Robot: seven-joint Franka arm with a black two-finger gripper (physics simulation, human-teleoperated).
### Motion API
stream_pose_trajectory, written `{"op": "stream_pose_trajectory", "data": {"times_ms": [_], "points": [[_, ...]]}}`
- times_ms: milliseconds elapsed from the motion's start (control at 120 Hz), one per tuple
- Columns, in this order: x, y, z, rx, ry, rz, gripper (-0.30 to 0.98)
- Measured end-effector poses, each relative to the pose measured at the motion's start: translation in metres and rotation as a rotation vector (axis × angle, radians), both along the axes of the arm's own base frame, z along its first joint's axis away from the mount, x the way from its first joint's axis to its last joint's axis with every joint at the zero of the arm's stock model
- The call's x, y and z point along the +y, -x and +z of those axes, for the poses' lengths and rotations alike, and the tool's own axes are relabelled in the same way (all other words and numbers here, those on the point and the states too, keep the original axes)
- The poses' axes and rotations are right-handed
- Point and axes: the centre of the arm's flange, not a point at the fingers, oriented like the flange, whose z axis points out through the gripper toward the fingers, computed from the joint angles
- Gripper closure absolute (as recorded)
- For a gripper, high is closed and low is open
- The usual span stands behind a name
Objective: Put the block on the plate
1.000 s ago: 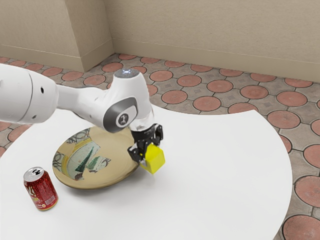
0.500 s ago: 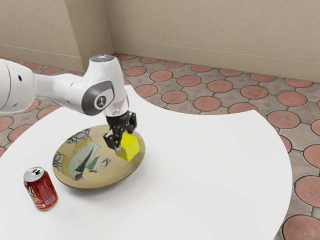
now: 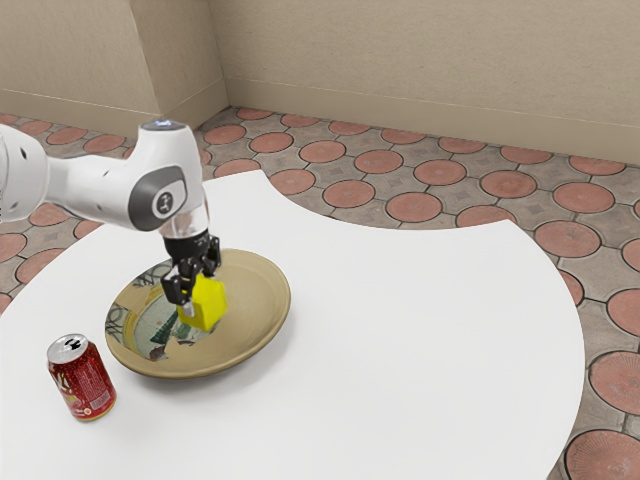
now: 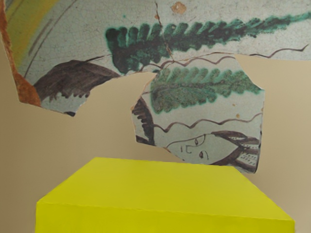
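Black claw (image 3: pixel 201 289) grips the yellow block (image 3: pixel 206 305) between its fingertips.

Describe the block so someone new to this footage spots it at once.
On the white table, find the tan, painted plate. Over it, the black pincer holds the block, a bright yellow cube. Its plain, flat sides set it apart from the patterned plate and the round red can.

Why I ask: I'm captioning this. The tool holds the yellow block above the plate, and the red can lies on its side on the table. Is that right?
Not quite: the exterior view shows the red can standing upright on the table. The tool holds the yellow block above the plate.
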Motion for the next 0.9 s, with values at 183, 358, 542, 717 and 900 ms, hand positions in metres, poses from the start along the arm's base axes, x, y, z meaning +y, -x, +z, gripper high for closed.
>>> {"op": "stream_pose_trajectory", "data": {"times_ms": [183,358,542,717,900], "points": [[0.010,-0.005,-0.010,0.011,-0.007,0.015,0.28],[0.026,-0.010,-0.018,0.011,-0.021,0.026,0.28],[0.026,-0.015,-0.017,-0.001,-0.029,0.017,0.15],[0.024,-0.016,-0.013,-0.009,-0.031,0.011,0.06],[0.020,-0.019,-0.001,-0.009,-0.028,0.005,0.03]]}}
